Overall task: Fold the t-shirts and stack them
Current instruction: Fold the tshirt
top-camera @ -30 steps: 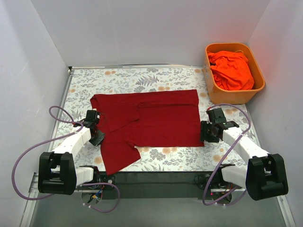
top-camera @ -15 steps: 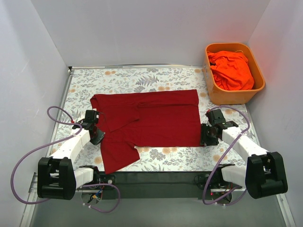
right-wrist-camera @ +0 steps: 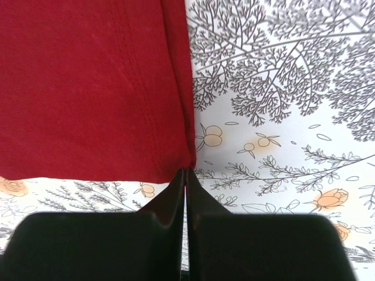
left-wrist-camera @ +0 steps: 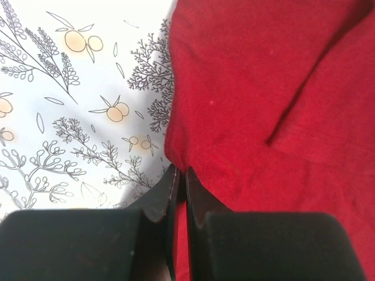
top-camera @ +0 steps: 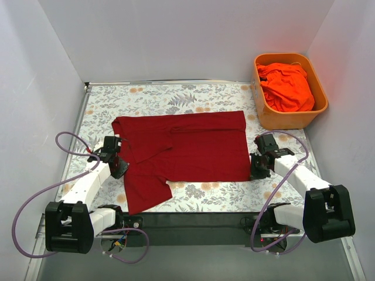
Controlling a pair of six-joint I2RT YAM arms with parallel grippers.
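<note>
The dark crimson t-shirt lies spread across the flowered table, one sleeve hanging toward the near edge at the left. My left gripper is shut on the shirt's left edge; in the left wrist view red cloth runs between the fingers. My right gripper is shut on the shirt's near right corner; in the right wrist view the hem corner sits at the fingertips. The bright orange-red t-shirt lies bunched in the orange tub.
The orange plastic tub stands at the back right corner, just beyond my right gripper. White walls close in the table on the left, back and right. A dark strip runs along the near edge between the arm bases.
Both grippers have moved only slightly. The shirt's near hanging sleeve has shifted a little. The orange shirt has not moved.
</note>
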